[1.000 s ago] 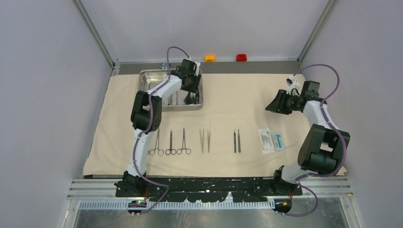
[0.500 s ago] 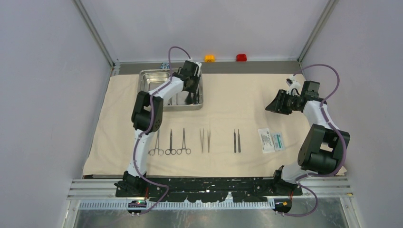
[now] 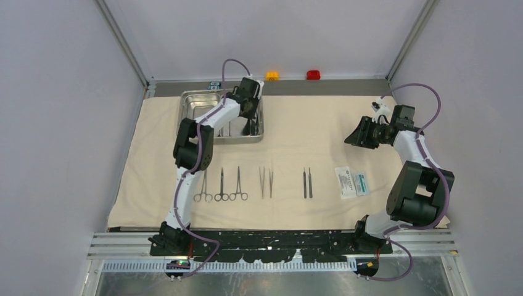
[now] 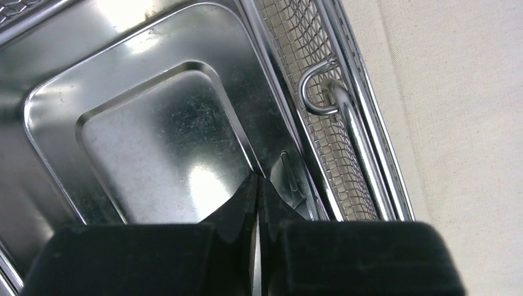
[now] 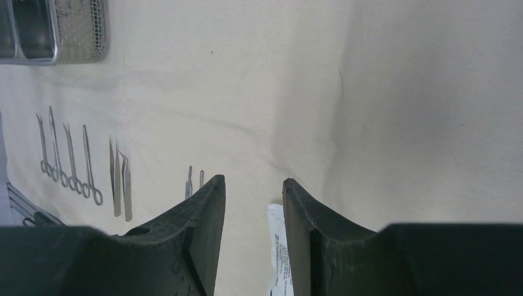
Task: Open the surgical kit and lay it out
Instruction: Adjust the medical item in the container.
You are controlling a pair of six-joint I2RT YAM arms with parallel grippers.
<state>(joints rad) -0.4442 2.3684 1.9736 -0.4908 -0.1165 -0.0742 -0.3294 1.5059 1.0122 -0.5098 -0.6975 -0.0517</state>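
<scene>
Up and right goes the left gripper point(image 4: 258, 185), creeping toward the top right corner of the tray point(image 3: 190, 94), while the right gripper point(image 5: 253, 188) hasn't budged over on the right of the frame. Left fingers are pressed tight together with nothing visible between them, tips low by the inner wall of the smooth compartment, the wire handle point(image 4: 322, 92) just beside. Right fingers stand apart, holding nothing, over bare cloth point(image 3: 308, 120). Across the lower middle of the cloth, the ring-handled tools point(image 3: 220, 186), tweezers point(image 3: 266, 182), thin straight tools point(image 3: 307, 183) and packet point(image 3: 353, 182) sit in a neat row. Layout looks nearly done to me; whether anything hides under the arm I can't tell. Best play: lift straight up, clear the rim and that handle before swinging, and don't nudge the tray or the row
</scene>
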